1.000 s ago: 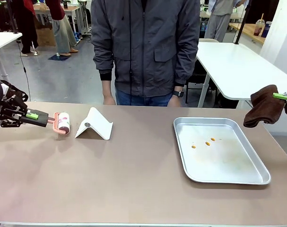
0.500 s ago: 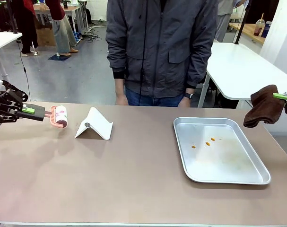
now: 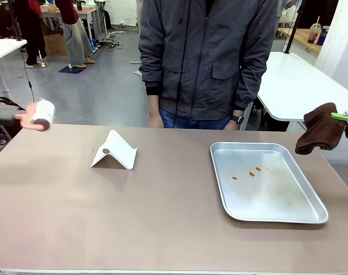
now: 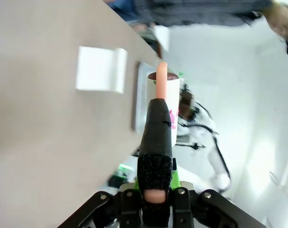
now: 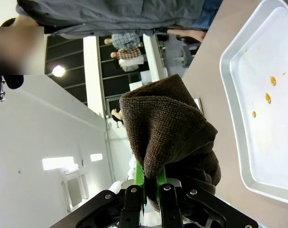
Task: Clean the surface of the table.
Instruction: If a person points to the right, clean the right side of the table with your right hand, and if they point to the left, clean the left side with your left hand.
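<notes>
Front view: the table (image 3: 133,217) takes the whole lower part of the picture, with its taupe top running from the near edge to the far edge, where a person (image 3: 208,57) stands. Near the far edge, toward the left, sits a small white folded stand (image 3: 114,150). Close to the right edge lies a silver tray (image 3: 277,195) with a few orange crumbs (image 3: 251,173) inside. On the bare top itself we cannot see any clear dirt.

Beyond the left edge, above the level of the top, the left gripper (image 4: 155,192) has its jaws closed tight on the black-wrapped handle of a lint roller (image 3: 42,113). Beyond the right edge, the right gripper (image 5: 150,187) has its jaws closed on a fold of a brown cloth (image 3: 320,134), which hangs in a bunch and touches nothing.

We judge that no wiping is under way yet. Some things could go wrong from here. The roller, coming in from the left edge, may push the light stand along the top. The cloth, coming in from the right edge, may catch the tray's rim, shift the tray and shake the crumbs out onto the top. The cloth is held by one fold only, so it may slip under a strong drag.

We can read no brand or writing. The roller shows only a pink pattern.
</notes>
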`<state>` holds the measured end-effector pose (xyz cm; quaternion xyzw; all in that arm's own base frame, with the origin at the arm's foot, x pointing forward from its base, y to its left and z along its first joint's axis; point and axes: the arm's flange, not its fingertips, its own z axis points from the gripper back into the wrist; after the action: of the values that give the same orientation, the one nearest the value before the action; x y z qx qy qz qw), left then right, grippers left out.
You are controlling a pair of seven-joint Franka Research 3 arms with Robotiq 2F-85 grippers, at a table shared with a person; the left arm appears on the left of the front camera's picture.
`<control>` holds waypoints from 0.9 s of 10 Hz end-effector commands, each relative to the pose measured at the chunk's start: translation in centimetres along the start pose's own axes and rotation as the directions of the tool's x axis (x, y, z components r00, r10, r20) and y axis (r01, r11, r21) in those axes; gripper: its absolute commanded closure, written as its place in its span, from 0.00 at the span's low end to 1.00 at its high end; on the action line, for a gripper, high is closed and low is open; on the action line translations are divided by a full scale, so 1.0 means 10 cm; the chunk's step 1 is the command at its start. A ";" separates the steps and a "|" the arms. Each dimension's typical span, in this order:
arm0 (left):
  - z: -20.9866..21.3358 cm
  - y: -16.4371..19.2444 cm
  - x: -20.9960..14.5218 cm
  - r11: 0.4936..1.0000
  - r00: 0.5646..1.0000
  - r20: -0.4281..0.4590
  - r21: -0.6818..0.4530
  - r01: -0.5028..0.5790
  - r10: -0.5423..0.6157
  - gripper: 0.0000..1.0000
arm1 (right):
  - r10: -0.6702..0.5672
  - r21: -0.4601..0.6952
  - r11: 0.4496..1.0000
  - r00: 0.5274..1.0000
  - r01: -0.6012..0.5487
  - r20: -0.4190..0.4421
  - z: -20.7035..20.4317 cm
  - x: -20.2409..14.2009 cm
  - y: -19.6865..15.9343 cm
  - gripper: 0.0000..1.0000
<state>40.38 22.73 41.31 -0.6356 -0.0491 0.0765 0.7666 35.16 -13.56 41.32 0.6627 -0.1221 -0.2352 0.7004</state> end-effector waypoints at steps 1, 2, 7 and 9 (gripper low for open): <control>0.28 -0.07 -0.20 0.989 0.998 -0.058 -0.145 -0.019 0.011 0.78 | 0.000 0.011 1.000 1.000 0.000 -0.003 0.02 0.00 0.04 1.00; 0.43 -0.10 -0.33 0.976 0.997 -0.080 -0.218 -0.021 0.003 0.78 | 0.000 0.011 1.000 1.000 0.000 -0.003 0.02 0.00 0.04 1.00; 0.82 0.15 -0.84 0.954 0.992 -0.107 -0.300 0.025 -0.059 0.78 | 0.000 0.011 1.000 1.000 0.000 -0.003 0.02 0.00 0.04 1.00; 0.19 0.17 -0.71 0.962 0.996 -0.087 -0.275 0.000 -0.025 0.78 | 0.000 0.011 1.000 1.000 0.000 -0.003 0.02 0.00 0.04 1.00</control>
<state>32.39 23.61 39.36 -0.7380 -0.0288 0.0364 0.6732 35.16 -13.55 41.31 0.6628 -0.1220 -0.2352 0.7004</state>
